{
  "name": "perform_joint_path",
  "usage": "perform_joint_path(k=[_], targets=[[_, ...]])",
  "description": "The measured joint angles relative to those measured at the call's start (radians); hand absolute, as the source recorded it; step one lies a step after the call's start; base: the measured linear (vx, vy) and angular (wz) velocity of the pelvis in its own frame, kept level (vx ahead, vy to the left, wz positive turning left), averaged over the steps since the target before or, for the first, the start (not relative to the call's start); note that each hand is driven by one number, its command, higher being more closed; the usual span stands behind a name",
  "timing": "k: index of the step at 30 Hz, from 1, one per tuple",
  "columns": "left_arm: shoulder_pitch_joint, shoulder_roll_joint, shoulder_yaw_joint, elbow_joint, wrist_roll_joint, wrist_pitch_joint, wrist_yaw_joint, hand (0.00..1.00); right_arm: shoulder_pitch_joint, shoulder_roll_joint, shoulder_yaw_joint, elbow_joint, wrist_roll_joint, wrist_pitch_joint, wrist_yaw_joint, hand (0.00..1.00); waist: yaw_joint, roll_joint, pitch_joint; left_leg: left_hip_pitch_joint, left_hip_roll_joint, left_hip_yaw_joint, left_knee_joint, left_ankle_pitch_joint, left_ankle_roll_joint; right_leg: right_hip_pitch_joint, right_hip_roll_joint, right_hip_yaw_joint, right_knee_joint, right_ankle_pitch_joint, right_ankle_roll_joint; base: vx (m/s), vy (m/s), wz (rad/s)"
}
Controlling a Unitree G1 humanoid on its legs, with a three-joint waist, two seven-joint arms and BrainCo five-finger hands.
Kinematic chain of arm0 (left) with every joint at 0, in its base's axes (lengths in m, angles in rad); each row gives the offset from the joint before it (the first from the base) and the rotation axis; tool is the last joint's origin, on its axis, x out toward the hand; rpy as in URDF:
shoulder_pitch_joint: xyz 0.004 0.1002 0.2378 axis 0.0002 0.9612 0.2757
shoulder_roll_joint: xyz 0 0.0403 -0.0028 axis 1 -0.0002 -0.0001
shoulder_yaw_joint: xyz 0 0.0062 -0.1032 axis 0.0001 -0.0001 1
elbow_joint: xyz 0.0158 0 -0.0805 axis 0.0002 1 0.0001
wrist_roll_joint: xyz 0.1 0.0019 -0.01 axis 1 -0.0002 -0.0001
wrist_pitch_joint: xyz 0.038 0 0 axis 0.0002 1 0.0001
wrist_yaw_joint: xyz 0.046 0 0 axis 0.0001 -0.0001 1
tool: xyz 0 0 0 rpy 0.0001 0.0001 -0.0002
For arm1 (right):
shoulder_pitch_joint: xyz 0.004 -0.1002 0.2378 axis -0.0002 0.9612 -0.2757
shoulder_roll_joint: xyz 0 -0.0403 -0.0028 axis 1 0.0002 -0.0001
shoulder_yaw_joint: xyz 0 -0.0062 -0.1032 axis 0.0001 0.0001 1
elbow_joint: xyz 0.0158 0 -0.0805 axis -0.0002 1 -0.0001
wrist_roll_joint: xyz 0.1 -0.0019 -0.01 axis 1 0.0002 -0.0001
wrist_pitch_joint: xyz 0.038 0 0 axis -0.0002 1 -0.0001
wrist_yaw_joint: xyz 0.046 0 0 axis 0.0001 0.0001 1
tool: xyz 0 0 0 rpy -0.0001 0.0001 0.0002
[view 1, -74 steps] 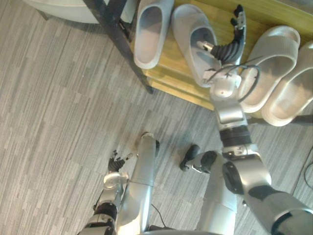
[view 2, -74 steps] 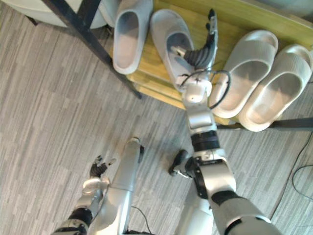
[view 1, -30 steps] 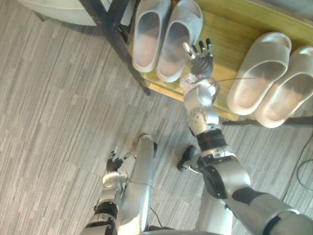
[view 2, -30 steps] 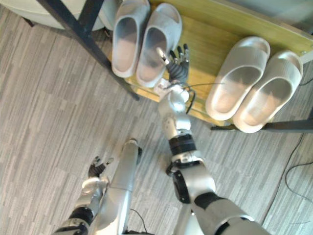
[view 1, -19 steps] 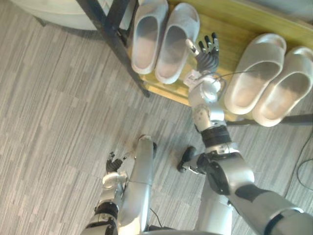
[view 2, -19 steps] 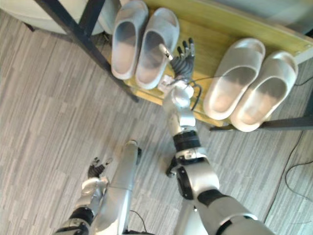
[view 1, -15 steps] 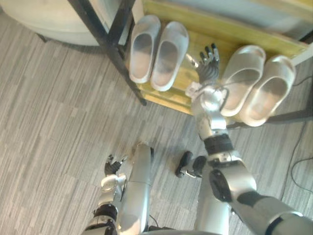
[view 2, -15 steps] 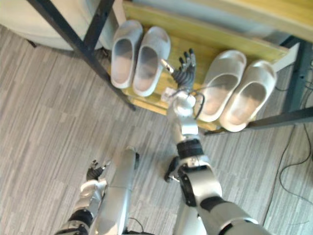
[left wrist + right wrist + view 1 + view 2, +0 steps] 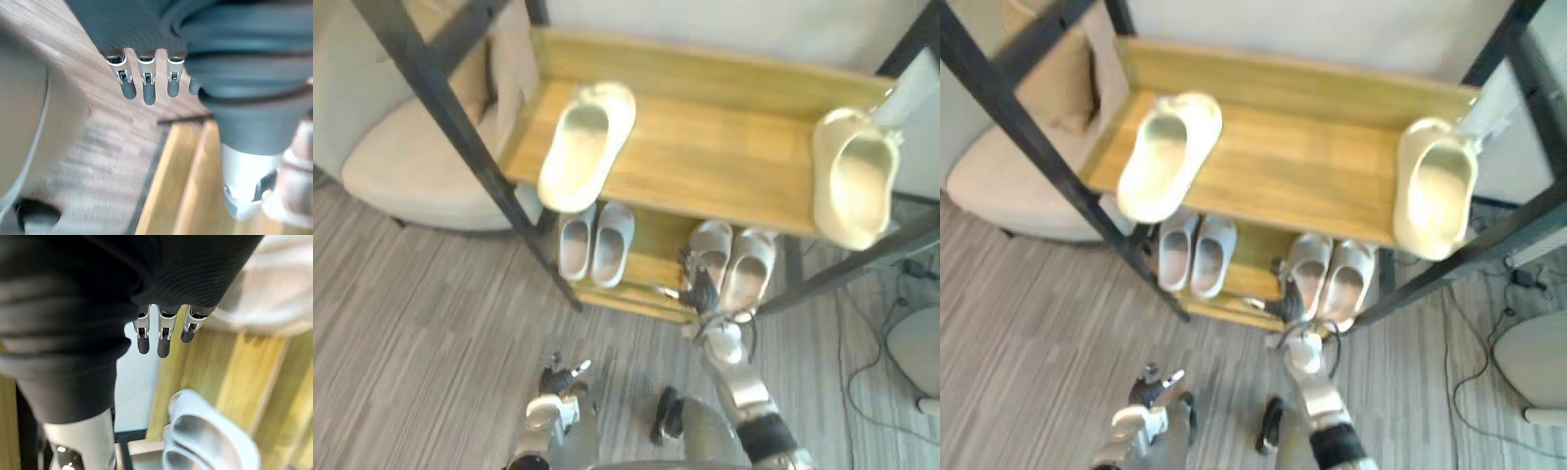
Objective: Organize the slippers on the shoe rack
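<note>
Slippers are all seen on the shoe rack.

Left eye view: a grey pair is set on the lower shelf, left of the right hand. A beige pair is lying just past that hand's fingertips, slightly to its right. Two cream slippers are placed on the top shelf above the hand, well apart: one up and to its left, the other up and to its right at the shelf end. The left hand is held low over the floor, apart from the rack.

Right eye view: the same layout is seen, with the right hand raised at the lower shelf's front edge and nothing gripped.

Left wrist view: the fingers are seen straight and nothing is held.

Right wrist view: the fingers are seen straight and empty; the grey pair is seen past them.
</note>
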Motion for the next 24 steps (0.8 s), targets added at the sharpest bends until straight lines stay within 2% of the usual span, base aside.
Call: perform_joint_path(k=[4,9,13,17,22,24], targets=[[0.016,0.006,-0.037,0.061,0.039,0.003,-0.015,0.0,0.074,-0.001,-0.046,0.152,-0.049,0.0,0.031,0.0,-0.039,0.009,-0.051,0.112,-0.008,0.026,-0.152,0.055,0.01,0.099,0.02,0.013,-0.157,0.069,0.016,0.13,0.09,-0.16],[0.014,0.024,-0.095,0.093,0.079,0.003,-0.02,0.0,0.119,-0.007,-0.116,0.412,-0.09,0.01,0.051,0.0,-0.045,0.037,-0.073,0.17,-0.016,0.042,-0.221,0.078,0.024,0.192,0.041,0.025,-0.318,0.155,0.032,0.05,0.069,-0.1],[0.013,0.049,-0.133,0.102,0.097,0.003,-0.025,0.0,0.124,-0.005,-0.145,0.593,-0.123,0.011,0.054,0.0,-0.05,0.047,-0.078,0.199,-0.031,0.039,-0.256,0.098,0.032,0.253,0.049,0.023,-0.416,0.208,0.036,0.0,0.031,0.04],[0.014,0.064,-0.178,0.102,0.108,0.002,-0.025,0.0,0.103,-0.014,-0.195,0.673,-0.122,0.012,0.047,0.0,-0.051,0.049,-0.08,0.213,-0.038,0.034,-0.27,0.111,0.036,0.286,0.05,0.022,-0.473,0.239,0.035,-0.05,0.014,0.03],[0.001,0.076,-0.328,0.094,0.129,0.0,-0.028,0.0,0.099,-0.018,-0.225,0.716,-0.118,0.012,0.041,0.0,-0.053,0.048,-0.082,0.238,-0.045,0.025,-0.302,0.126,0.041,0.32,0.051,0.022,-0.522,0.264,0.04,-0.06,-0.004,0.0],[-0.005,0.085,-0.445,0.043,0.156,-0.002,-0.039,0.0,0.097,-0.016,-0.231,0.721,-0.116,0.011,0.041,0.0,-0.054,0.047,-0.082,0.238,-0.047,0.021,-0.307,0.13,0.042,0.321,0.05,0.023,-0.523,0.268,0.04,-0.04,0.003,0.02]])
